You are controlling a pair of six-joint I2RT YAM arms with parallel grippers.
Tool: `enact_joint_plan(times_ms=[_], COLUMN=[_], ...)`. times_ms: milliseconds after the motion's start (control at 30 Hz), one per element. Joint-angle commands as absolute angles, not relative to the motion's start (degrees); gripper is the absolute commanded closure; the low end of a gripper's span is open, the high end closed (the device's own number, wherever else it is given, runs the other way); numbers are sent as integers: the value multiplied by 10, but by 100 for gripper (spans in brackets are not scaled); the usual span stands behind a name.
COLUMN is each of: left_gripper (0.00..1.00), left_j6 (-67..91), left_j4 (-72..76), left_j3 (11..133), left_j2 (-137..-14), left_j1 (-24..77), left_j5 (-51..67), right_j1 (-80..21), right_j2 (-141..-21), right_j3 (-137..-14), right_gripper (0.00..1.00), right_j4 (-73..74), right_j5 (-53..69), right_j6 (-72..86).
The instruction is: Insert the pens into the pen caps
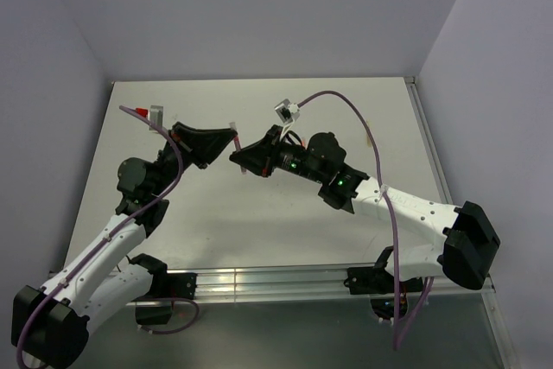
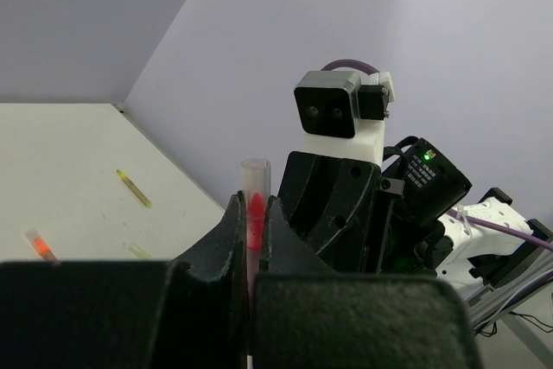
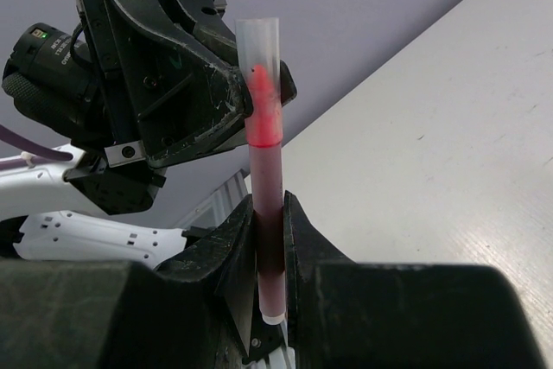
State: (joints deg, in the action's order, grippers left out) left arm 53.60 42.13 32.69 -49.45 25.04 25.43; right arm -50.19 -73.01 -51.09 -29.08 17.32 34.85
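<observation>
My right gripper [image 3: 270, 213] is shut on a red pen [image 3: 267, 157], which stands upright between its fingers. The pen's pointed tip sits inside a clear pale pen cap [image 3: 257, 41]. My left gripper [image 2: 253, 206] is shut on that cap [image 2: 255, 170], and the red tip [image 2: 255, 213] shows through it between the fingers. In the top view the left gripper [image 1: 228, 143] and the right gripper [image 1: 238, 160] meet nose to nose above the middle of the table. A yellow-green pen [image 2: 134, 187] lies on the table.
A short capped piece with a red glow [image 2: 39, 245] and a small pale stub [image 2: 138, 251] lie on the white table [image 1: 216, 213]. A pale stick [image 1: 369, 134] lies near the table's right rail. Walls stand close round the table.
</observation>
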Motion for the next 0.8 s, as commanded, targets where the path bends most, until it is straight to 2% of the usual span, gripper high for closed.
enact_joint_plan(times_ms=[0,767], left_gripper=[100,100], left_j6=[523,473], left_j4=[458,403], left_j3=[331,346], left_j2=[-476,-483], left_j1=[278,313], left_j5=[351,330], right_j1=[-464,-439], right_j2=[-738,-744], right_j3=[-540,-570], right_gripper=[100,100], right_j4=[-310,-311], right_j5=[95,119], right_j6=[357,372])
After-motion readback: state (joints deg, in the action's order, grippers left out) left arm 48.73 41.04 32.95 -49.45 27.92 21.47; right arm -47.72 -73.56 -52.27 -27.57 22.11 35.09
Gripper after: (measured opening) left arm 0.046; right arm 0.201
